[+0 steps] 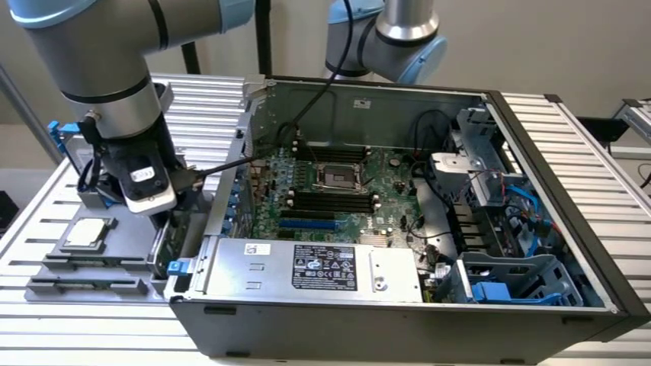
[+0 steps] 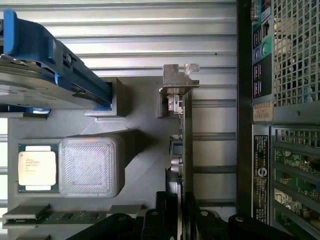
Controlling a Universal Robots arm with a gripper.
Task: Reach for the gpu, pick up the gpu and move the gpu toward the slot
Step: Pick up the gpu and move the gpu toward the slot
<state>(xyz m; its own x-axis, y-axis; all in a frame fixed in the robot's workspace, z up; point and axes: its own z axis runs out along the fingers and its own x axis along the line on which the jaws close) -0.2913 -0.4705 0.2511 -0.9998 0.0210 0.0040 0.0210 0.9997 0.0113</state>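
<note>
Straddling gpu [image 2: 185,135] in gray holder [image 2: 145,115], claw [image 2: 181,205] w/ grip can't tell.

The gpu [image 2: 186,150] shows edge-on only, its end away from the bracket [image 2: 179,80] covered. The blue-railed hard drive [image 2: 35,85] is cut off at the picture's edge.

Arm [image 1: 90,42] low, wrist [image 1: 120,114] straight down.
</note>
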